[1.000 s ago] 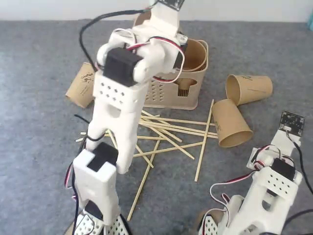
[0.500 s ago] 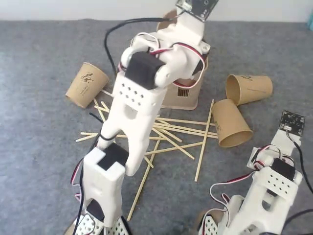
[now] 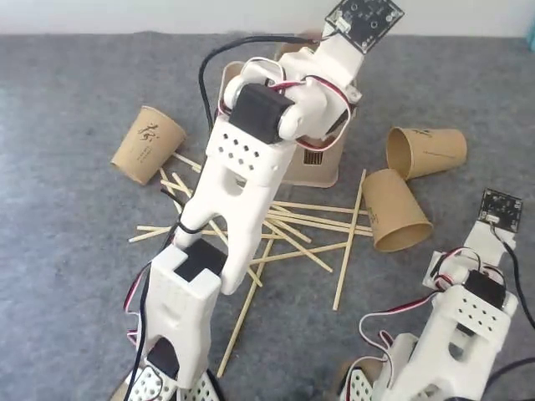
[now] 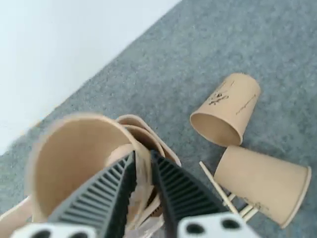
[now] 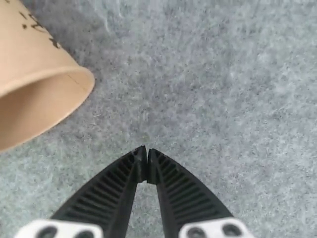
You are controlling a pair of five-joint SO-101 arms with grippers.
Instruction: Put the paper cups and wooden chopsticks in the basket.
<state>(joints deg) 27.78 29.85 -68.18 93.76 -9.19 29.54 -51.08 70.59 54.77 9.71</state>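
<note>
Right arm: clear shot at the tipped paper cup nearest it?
Probably yes. The paper cup lies on its side on bare carpet close to the right gripper, with nothing between them. The jaws are shut, so they would need to open first.

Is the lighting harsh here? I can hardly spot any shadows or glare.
High view: soft, even light, only faint shadows under the chopsticks on the grey mat. Left wrist view: the wall is brightest, the held cup slightly shaded inside. Right wrist view: a soft shadow edges the lying cup.
</note>
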